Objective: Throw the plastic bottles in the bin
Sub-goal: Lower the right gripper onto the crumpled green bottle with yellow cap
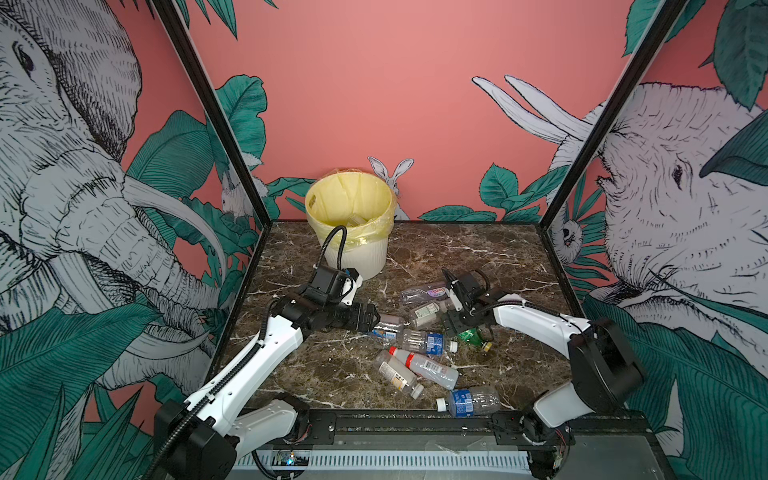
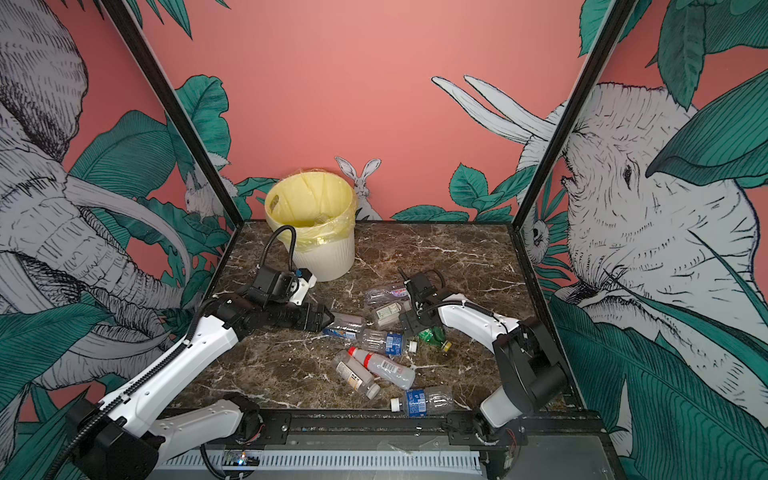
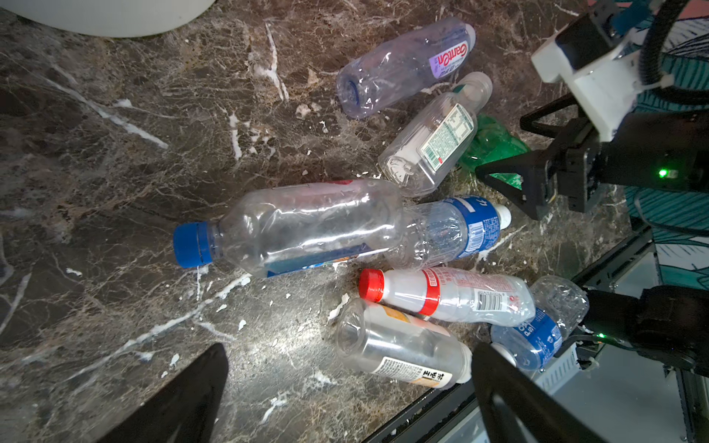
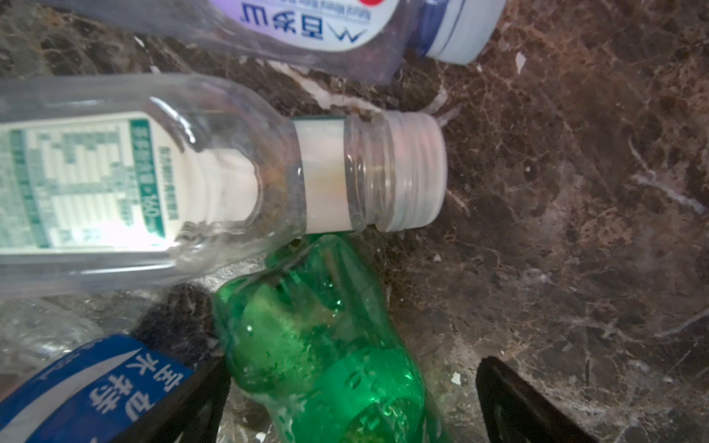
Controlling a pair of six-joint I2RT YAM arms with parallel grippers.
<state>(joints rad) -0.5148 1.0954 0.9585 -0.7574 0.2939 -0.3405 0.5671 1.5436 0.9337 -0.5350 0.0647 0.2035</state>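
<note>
In a top view, the crushed green plastic bottle (image 1: pixel 471 336) lies front-right of the cream ribbed bin (image 1: pixel 357 257), under my right tool (image 1: pixel 455 322). Right wrist: jaws wide, straddling it, its long axis running between them. Left wrist: my left tool (image 3: pixel 345 399) is wide, empty and farther off.

- table top (image 1: pixel 478 257): dark brown marble look with white veins, polished, catches the light
- clear bottles (image 3: pixel 307 226): thin see-through plastic, shiny, mostly keeping their shape
- green bottle (image 4: pixel 322 345): see-through green plastic, glossy, dented
- bin (image 1: pixel 365 257): matt cream plastic, ribbed wall
- bag (image 1: pixel 376 226) in it: thin crinkly yellow film
</note>
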